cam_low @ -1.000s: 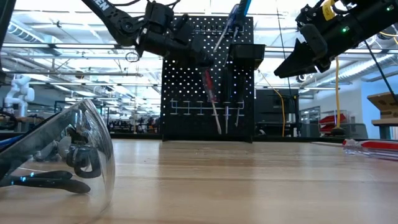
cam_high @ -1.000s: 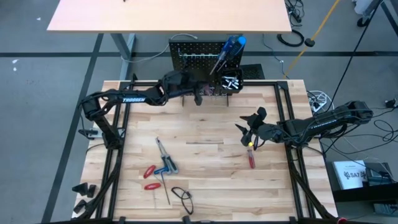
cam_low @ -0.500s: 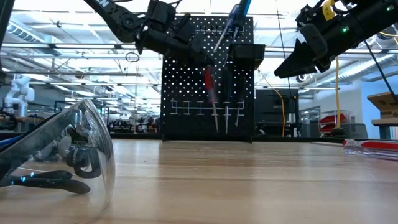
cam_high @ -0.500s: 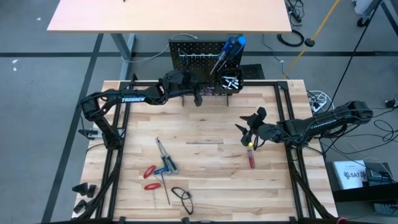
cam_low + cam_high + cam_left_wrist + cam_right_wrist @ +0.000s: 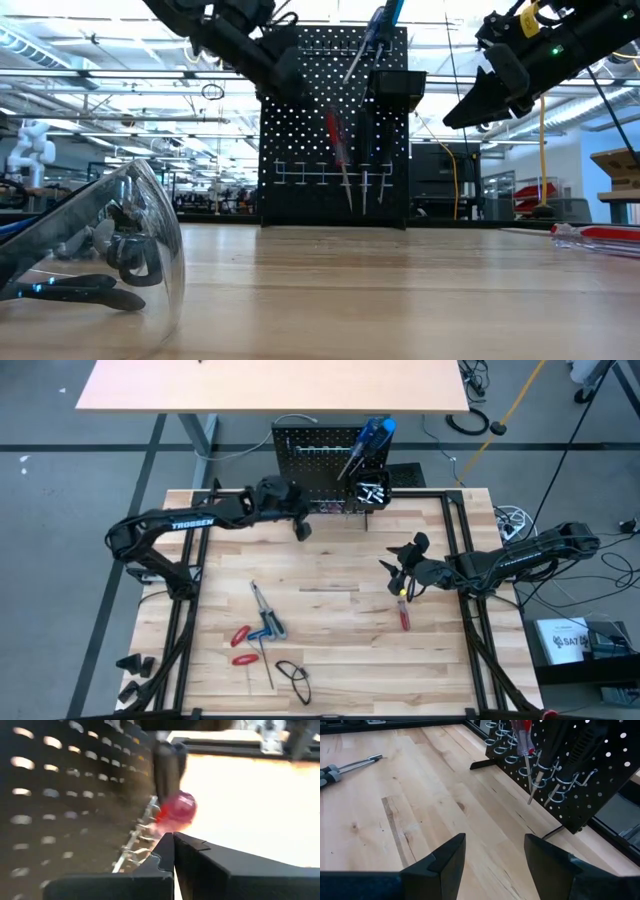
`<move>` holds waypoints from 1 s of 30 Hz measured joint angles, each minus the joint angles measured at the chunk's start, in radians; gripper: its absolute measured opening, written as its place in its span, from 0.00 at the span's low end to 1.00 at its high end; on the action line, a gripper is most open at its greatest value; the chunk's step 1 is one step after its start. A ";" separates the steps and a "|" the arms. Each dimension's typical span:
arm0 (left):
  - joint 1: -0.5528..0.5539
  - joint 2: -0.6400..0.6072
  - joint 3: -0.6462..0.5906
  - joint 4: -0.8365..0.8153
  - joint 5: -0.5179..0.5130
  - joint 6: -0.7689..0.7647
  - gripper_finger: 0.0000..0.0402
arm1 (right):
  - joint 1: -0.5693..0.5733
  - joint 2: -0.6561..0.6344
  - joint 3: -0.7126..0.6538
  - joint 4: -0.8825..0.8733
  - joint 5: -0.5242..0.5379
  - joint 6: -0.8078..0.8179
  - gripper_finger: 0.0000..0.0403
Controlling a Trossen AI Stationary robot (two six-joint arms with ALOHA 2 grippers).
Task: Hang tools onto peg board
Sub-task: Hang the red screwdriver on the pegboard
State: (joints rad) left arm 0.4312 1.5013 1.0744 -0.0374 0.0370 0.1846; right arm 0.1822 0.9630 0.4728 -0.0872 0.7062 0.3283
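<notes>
Red screwdriver hangs on peg board; left gripper clenched empty beside board; right gripper spread, idle. Next, likely: fetch pliers.

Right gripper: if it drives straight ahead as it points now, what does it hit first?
Probably the peg board. The open right gripper faces bare table, then the red-handled screwdriver hanging on it; depth is unclear.
</notes>
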 joint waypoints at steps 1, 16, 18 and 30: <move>-0.004 0.013 0.000 0.001 0.019 0.006 0.00 | 0.000 0.000 0.000 0.000 0.002 0.000 0.48; 0.003 0.158 0.000 0.231 0.094 0.031 0.00 | 0.000 0.000 0.000 0.003 0.004 0.002 0.48; 0.015 0.158 0.000 0.253 0.094 0.031 0.00 | 0.000 0.000 0.000 0.003 0.004 0.001 0.48; 0.053 0.172 0.010 0.360 0.118 0.005 0.00 | -0.003 0.000 0.000 0.003 0.009 0.000 0.48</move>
State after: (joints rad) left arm 0.4847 1.6738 1.0846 0.3231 0.1552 0.1897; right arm 0.1790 0.9630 0.4728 -0.0845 0.7154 0.3283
